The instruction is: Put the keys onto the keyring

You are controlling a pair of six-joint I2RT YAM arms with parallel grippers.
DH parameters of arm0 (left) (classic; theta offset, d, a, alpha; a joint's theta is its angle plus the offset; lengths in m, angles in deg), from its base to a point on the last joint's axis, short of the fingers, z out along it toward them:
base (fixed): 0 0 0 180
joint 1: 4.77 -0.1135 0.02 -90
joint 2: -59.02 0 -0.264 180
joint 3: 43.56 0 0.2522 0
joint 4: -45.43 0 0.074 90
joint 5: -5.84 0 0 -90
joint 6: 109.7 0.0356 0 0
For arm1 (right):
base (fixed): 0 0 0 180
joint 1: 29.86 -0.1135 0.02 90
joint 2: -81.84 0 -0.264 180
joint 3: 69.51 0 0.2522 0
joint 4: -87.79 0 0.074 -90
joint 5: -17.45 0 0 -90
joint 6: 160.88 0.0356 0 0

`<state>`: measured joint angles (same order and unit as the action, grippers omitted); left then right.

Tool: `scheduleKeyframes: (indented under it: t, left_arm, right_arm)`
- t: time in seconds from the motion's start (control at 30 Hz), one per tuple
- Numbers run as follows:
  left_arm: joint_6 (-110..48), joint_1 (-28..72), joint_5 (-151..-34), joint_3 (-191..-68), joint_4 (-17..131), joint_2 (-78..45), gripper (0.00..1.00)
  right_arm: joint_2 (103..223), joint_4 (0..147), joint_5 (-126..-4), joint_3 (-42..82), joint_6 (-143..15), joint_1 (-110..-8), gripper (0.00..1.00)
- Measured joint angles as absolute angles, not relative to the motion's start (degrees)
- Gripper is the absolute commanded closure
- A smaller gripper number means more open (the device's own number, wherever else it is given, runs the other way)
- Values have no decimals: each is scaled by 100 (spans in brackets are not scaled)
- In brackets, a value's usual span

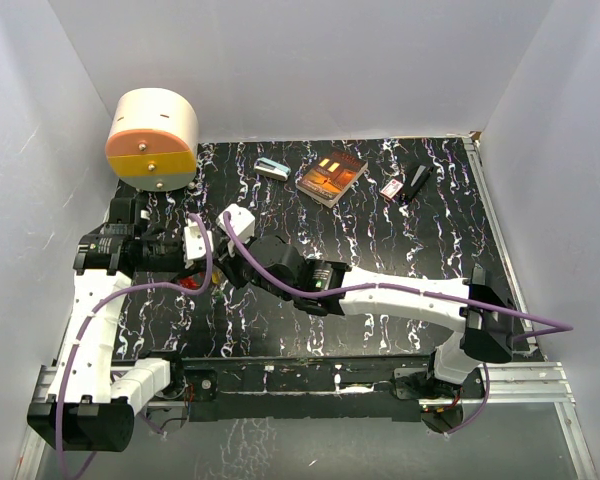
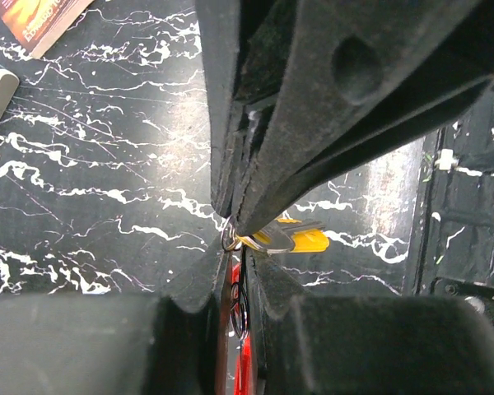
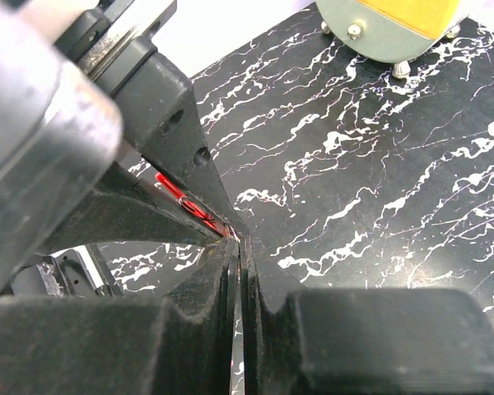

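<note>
In the left wrist view my left gripper [image 2: 235, 276] is shut on the wire keyring [image 2: 228, 239], with a red key [image 2: 245, 362] hanging between its jaws. The right arm's fingers [image 2: 329, 107] come in from above and pinch a yellow-headed key [image 2: 306, 240] right at the ring. In the right wrist view my right gripper [image 3: 240, 247] is shut on a thin metal blade, tip to tip with the left fingers [image 3: 160, 115], and the red key [image 3: 181, 202] shows there. From above, both grippers, left [image 1: 202, 268] and right [image 1: 223, 268], meet at the table's left. Green and pink keys are not visible.
A round beige and orange device [image 1: 152, 140] stands at the back left. A teal-and-white box [image 1: 272, 168], a book [image 1: 330, 178], a red-and-white box [image 1: 391, 188] and a black object [image 1: 417, 180] lie along the back. White walls enclose the black marbled table [image 1: 400, 250].
</note>
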<state>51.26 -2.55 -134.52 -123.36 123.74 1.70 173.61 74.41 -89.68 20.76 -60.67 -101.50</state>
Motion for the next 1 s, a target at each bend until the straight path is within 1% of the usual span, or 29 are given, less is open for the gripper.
scheduleKeyframes:
  t: [0.53,1.0]
  left_arm:
    - [6651,-318,-13341,-12338,12919,310,100]
    - [6883,-320,-13337,-12336,12967,437,100]
  right_arm:
    - [17383,7382,-8517,2076,-5839,-10150,92]
    - [17383,7402,-8268,2059,-5568,-10152,92]
